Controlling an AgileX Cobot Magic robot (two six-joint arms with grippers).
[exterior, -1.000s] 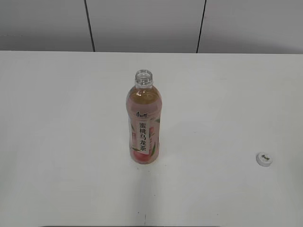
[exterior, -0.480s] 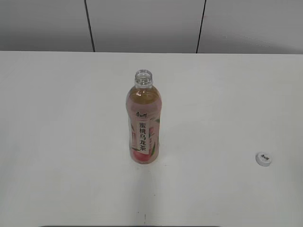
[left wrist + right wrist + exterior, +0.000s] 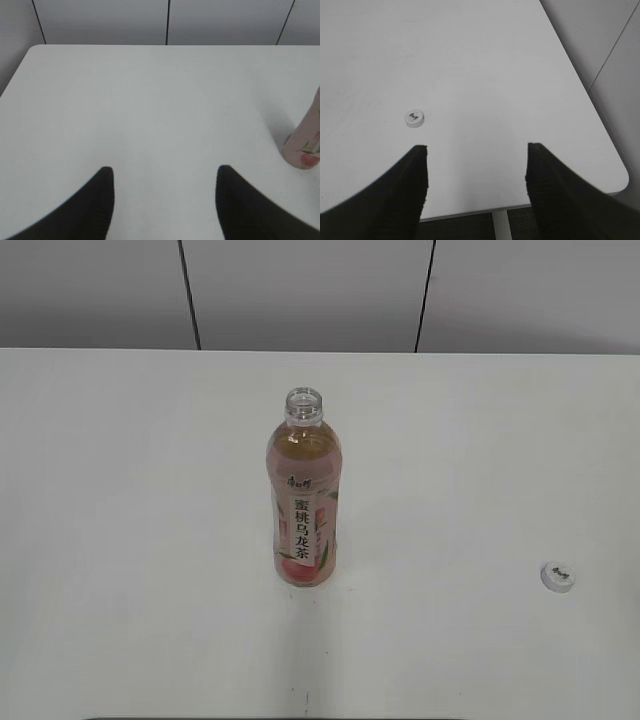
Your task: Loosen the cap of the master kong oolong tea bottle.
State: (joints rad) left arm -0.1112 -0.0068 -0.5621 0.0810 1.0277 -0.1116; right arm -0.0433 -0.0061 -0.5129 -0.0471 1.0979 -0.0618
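Observation:
The master kong oolong tea bottle (image 3: 303, 495) stands upright mid-table, its neck open with no cap on it. Its base shows at the right edge of the left wrist view (image 3: 306, 142). The white cap (image 3: 558, 576) lies on the table far to the right, grey mark up, and also shows in the right wrist view (image 3: 414, 118). Neither gripper shows in the exterior view. My left gripper (image 3: 165, 172) is open and empty, left of the bottle. My right gripper (image 3: 477, 149) is open and empty, with the cap just beyond its left finger.
The white table (image 3: 130, 500) ends at a rounded corner and edge close to the right gripper (image 3: 600, 150). Its far left corner shows in the left wrist view (image 3: 30, 52). A grey panelled wall (image 3: 300, 290) stands behind.

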